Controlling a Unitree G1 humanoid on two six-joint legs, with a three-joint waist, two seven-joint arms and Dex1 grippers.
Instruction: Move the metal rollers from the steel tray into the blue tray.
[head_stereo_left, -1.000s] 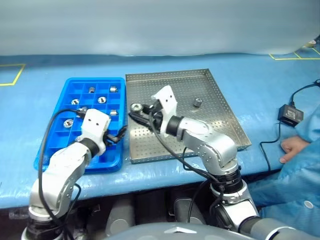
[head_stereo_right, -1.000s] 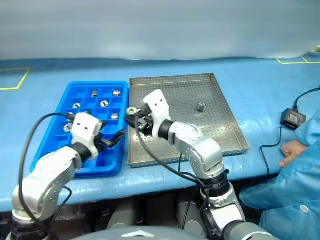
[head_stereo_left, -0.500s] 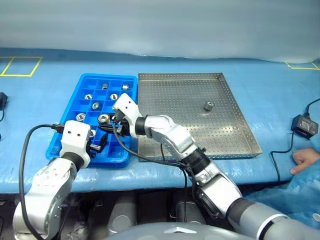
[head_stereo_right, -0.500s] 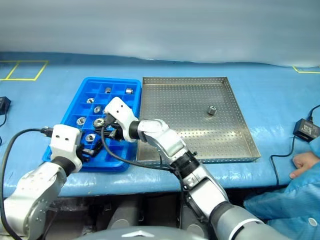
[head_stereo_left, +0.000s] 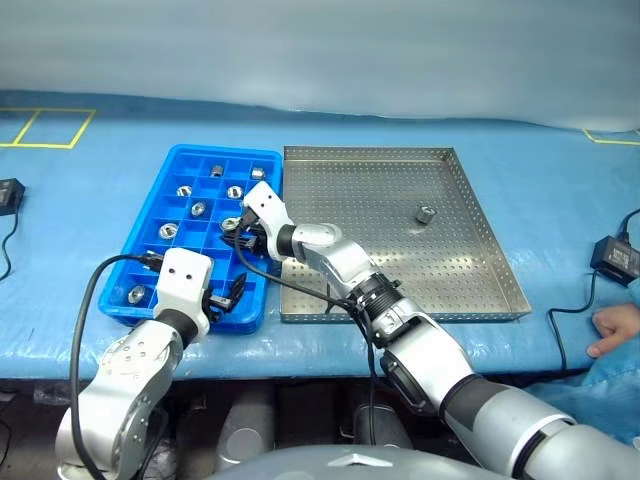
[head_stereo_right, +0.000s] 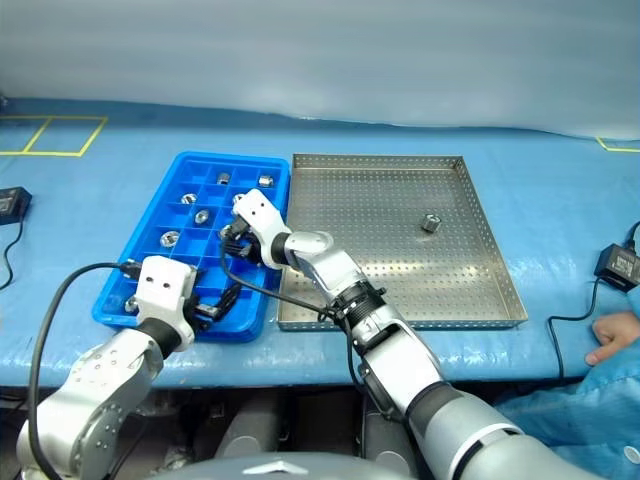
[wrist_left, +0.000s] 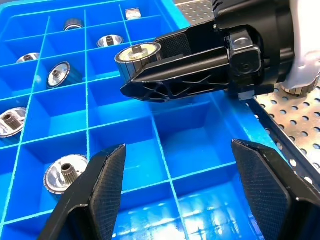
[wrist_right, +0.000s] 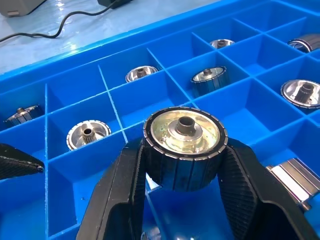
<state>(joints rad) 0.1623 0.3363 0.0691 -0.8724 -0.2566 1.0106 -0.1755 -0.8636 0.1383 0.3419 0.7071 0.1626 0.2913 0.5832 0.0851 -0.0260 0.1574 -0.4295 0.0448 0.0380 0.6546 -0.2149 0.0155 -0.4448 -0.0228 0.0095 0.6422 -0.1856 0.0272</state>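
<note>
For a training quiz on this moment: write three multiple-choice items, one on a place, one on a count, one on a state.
1. Where is the right gripper?
A. Over the blue tray
B. Over the steel tray
C. Over the cable on the table

2. How many rollers lie on the steel tray?
A. None
B. One
C. Three

3. What is the left gripper doing?
A. Clamped on a roller
B. Open, holding nothing
C. Shut, pressed flat on the steel tray

Answers:
1 A: the gripper holds its roller above an empty blue compartment.
2 B: a single roller sits near the steel tray's far right part.
3 B: its fingers stand apart over blue compartments with nothing between them.
</note>
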